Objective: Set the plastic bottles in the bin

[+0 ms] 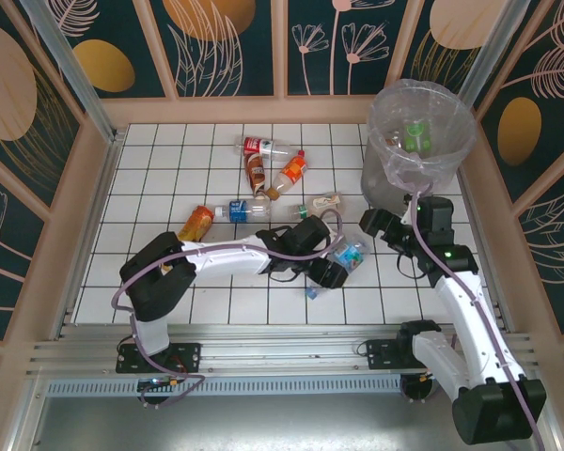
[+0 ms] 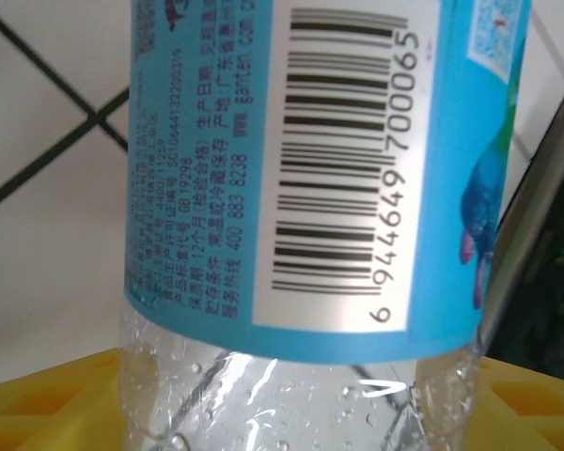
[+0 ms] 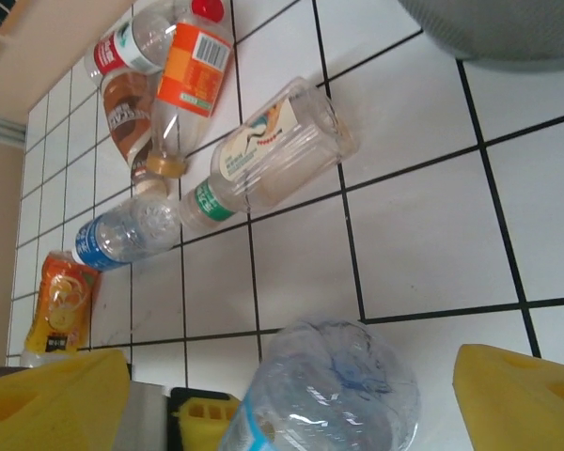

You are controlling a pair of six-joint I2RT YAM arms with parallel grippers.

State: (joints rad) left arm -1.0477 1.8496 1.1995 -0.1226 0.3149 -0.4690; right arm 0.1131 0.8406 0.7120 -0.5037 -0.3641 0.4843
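Note:
My left gripper [image 1: 331,270] is shut on a clear bottle with a light blue label [image 1: 350,255], just above the tiles in front of the bin. That bottle [image 2: 301,169] sits crosswise between the left gripper's [image 2: 291,399] yellow fingers. My right gripper [image 1: 376,228] hovers close above it, open. In the right wrist view the bottle's clear base [image 3: 329,390] lies between the right gripper's [image 3: 291,409] wide-spread yellow fingers, with gaps on both sides. The grey bin [image 1: 381,178], lined with a clear bag, stands at the far right with bottles [image 1: 415,133] inside.
Several more bottles lie on the tiles left of the bin: red-labelled [image 1: 263,146], brown [image 1: 256,174], orange-labelled [image 1: 289,171], small blue [image 1: 240,209], orange juice [image 1: 195,223], and a clear one with a green band [image 1: 320,204] [image 3: 263,150]. The bin's base [image 3: 508,28] is near.

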